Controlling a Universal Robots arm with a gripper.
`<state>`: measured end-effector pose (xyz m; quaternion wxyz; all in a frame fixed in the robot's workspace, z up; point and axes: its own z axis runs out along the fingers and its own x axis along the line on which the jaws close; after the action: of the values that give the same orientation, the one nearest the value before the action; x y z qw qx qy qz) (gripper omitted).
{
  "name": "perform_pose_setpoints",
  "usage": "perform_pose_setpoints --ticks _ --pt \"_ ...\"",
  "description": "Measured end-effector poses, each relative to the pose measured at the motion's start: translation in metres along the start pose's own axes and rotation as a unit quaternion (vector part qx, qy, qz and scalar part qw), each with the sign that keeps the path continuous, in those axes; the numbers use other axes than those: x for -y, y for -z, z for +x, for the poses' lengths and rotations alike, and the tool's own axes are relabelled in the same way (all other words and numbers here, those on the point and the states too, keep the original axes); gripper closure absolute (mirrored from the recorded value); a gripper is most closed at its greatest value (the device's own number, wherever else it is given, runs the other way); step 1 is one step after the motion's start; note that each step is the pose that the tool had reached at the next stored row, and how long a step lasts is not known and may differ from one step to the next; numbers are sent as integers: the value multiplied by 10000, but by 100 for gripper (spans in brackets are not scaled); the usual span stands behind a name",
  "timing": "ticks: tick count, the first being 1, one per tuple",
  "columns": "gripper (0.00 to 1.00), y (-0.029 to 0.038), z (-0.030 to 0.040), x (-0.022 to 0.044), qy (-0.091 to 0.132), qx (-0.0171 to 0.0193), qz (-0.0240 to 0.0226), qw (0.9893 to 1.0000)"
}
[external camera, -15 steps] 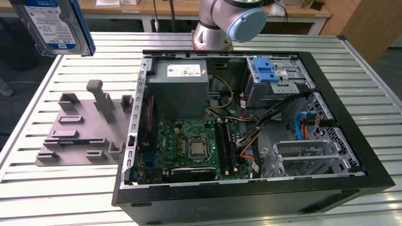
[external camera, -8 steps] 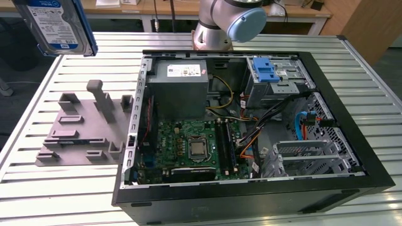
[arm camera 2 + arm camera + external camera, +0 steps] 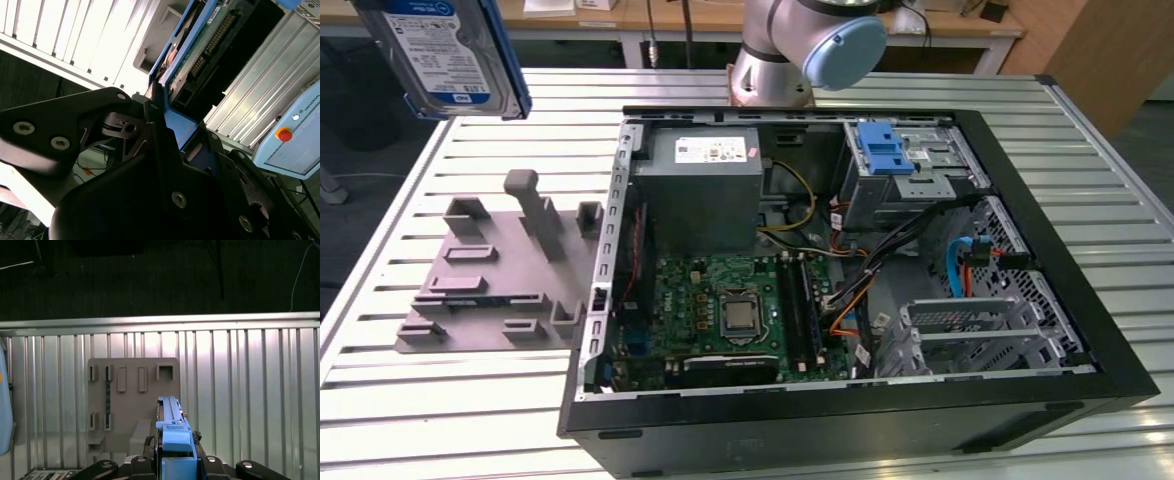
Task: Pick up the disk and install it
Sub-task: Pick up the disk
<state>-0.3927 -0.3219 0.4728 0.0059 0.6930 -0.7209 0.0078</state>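
The disk (image 3: 447,55), a silver hard drive with a white-and-blue label and a blue carrier frame, hangs in the air at the exterior view's upper left, above the slatted table and well clear of the grey fixture (image 3: 494,270). In the second wrist view my gripper (image 3: 170,125) is shut on the disk (image 3: 200,50), its black fingers clamping the blue frame. The first wrist view shows the disk (image 3: 172,420) edge-on, rising from my gripper (image 3: 175,460), with the grey fixture (image 3: 132,400) on the table beneath it.
An open black computer case (image 3: 854,400) lies on the slatted metal table (image 3: 454,400), showing a motherboard, a power supply and cables. A drive cage with a light-blue latch (image 3: 887,150) sits in its far corner. The arm's base (image 3: 807,45) stands behind the case.
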Motion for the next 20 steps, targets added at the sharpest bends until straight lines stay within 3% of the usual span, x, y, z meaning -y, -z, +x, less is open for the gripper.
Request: perform_pose_setpoints --ticks 20 --pt "64 0 -5 119 0 0 0 10000"
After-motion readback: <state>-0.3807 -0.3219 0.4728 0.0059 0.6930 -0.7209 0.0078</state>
